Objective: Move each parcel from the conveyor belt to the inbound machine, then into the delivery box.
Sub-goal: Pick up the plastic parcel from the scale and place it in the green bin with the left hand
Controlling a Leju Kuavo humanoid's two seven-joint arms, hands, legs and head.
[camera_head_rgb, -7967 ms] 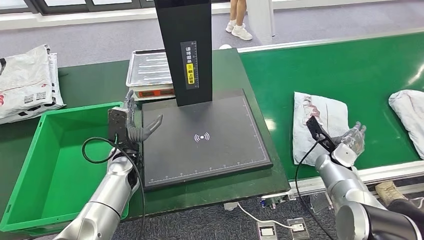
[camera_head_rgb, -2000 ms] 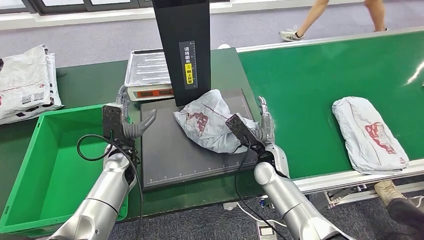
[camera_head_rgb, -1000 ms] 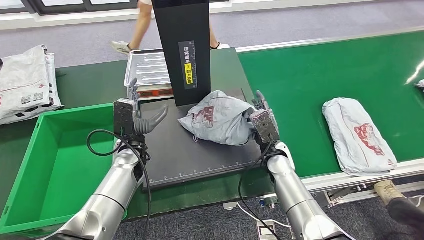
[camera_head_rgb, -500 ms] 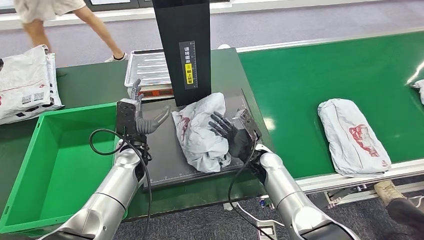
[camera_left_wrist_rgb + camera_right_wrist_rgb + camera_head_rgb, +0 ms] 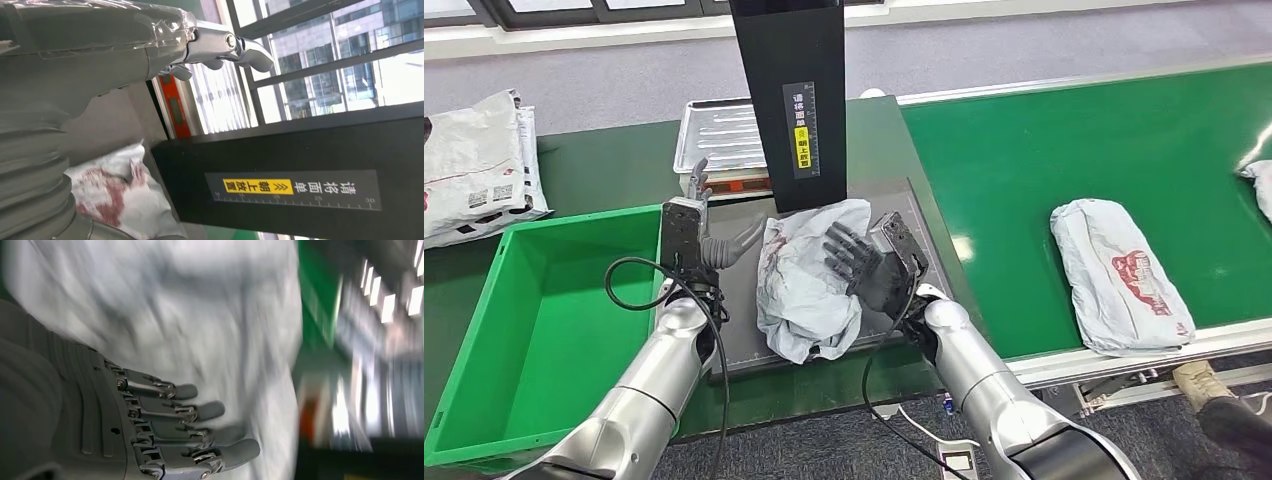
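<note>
One crumpled white parcel (image 5: 809,275) lies on the inbound machine's black pad (image 5: 744,300), right hand (image 5: 864,268) flat against it with fingers spread, left hand (image 5: 699,235) open beside it, holding nothing.

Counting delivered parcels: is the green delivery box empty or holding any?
Empty as far as visible: the green delivery box shows bare floor; its near corner is hidden by the left arm.

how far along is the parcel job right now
Done: one parcel has left the conveyor belt and lies on the inbound machine plate. In hand: the right hand is open with fingers spread beside it, not gripping; the left hand waits open at the plate's other side. Left: moving that parcel into the green delivery box, which shows no parcel, then the next parcel on the belt.
</note>
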